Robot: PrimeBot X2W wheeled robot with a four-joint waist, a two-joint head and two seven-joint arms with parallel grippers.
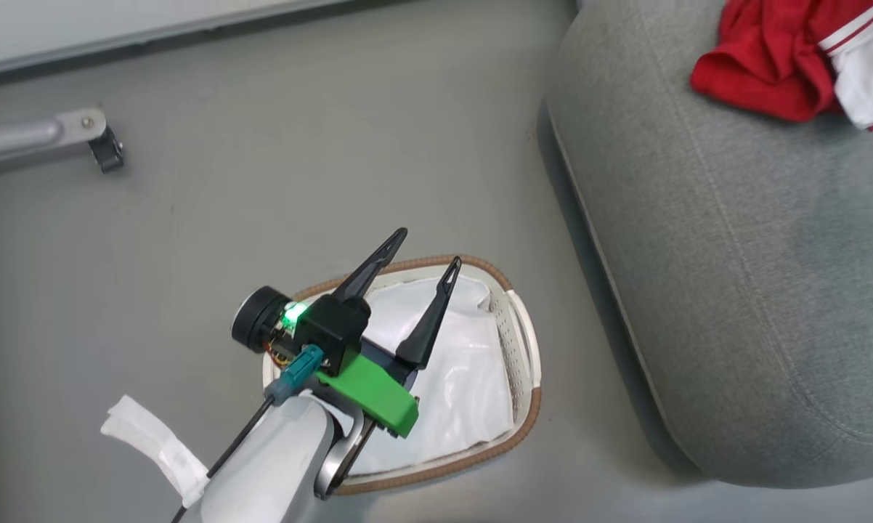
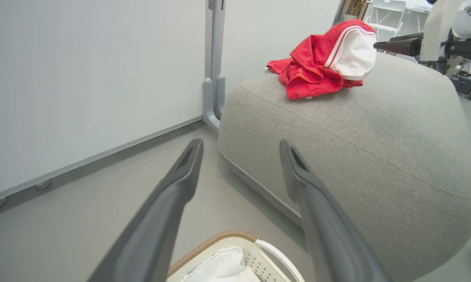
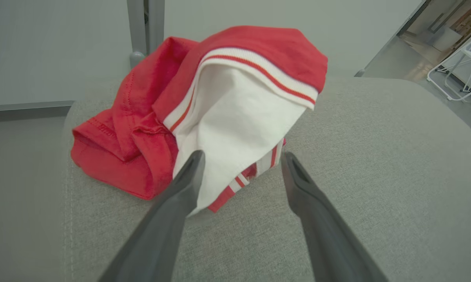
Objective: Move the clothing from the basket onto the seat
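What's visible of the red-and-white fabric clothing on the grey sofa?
The crumpled red fabric clothing lies heaped on the grey woven-fabric sofa, near its rounded edge. A white panel edged with white, red-striped trim stands up at the front. A stitched red hem shows at the left. The right gripper is open just before it; contact cannot be told.

Basket rim lay hidden under left pincer on near-left side. Clothing, far right of that pincer, ran off top and right edges; seat beneath ran off too.
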